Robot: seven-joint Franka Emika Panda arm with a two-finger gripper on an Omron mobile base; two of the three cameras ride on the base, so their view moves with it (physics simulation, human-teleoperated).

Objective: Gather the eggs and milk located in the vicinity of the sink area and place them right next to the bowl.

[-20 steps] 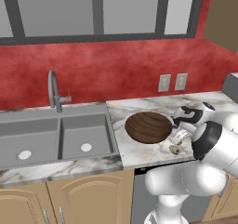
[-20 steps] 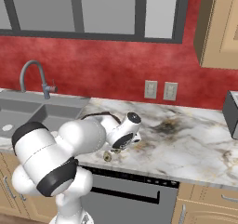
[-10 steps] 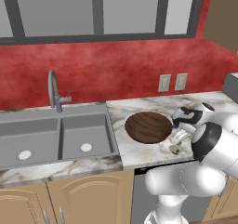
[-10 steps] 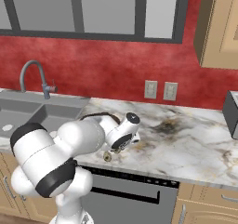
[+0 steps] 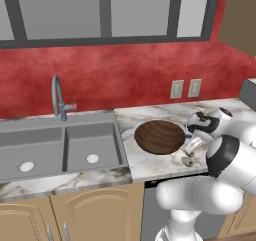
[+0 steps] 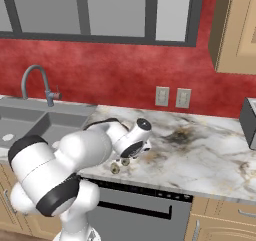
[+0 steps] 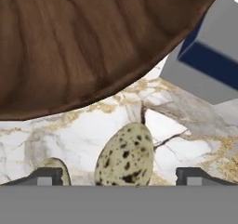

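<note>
The tool (image 7: 119,175) is hanging open over a speckled egg (image 7: 124,156) lying on the desk (image 7: 186,148) just beside the bowl (image 7: 69,42), the milk (image 7: 204,60) and another egg (image 7: 55,168) alongside; placing looks finished, so the tool is needing to lift clear

Bowl (image 7: 69,42) dk brown w/ wood grain. Egg (image 7: 124,155) beige w/ dk speckles. Milk (image 7: 211,56) grey-white w/ blue stripe. Bench (image 7: 186,139) white marble, gold-brown veins.
</note>
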